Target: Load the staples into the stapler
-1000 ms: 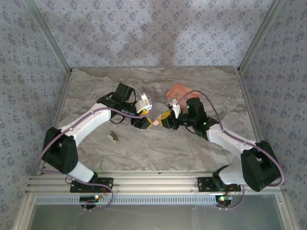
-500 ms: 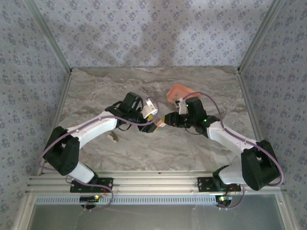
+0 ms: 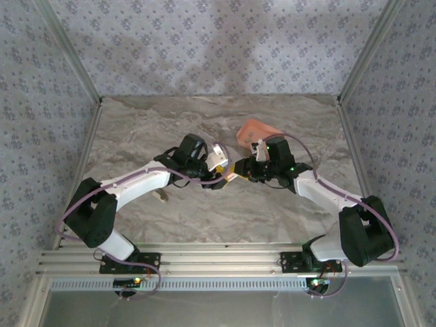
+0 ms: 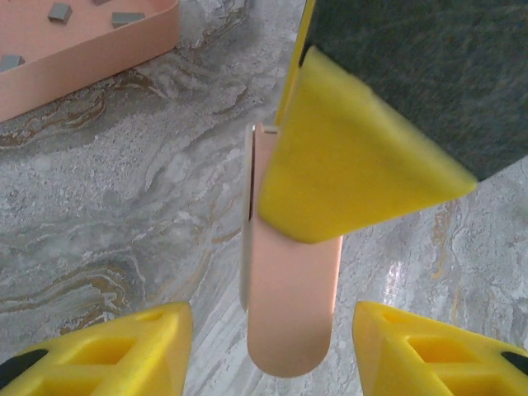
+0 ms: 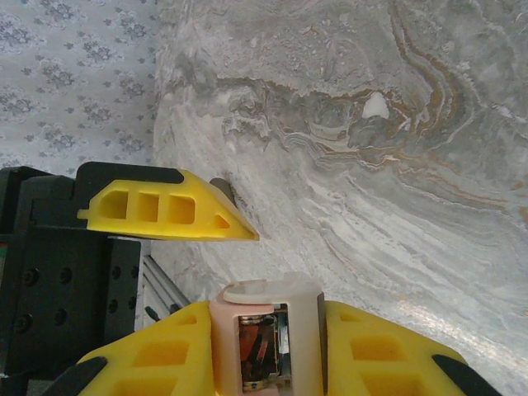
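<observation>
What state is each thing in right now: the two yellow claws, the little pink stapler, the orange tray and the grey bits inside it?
Right gripper: shut on the pale pink and white mini stapler.
Left gripper: open, fingers either side of the stapler, gaps showing.
Stapler: clamped, rounded end free.
Small grey metal staples: loose in the salmon-orange rectangular tray.
Tray: flat on the marble table.

Bare table (image 3: 136, 129) open at left and near edge, orange tray (image 3: 255, 129) just behind right gripper (image 5: 266, 338), left gripper (image 4: 272, 346) close opposite
</observation>
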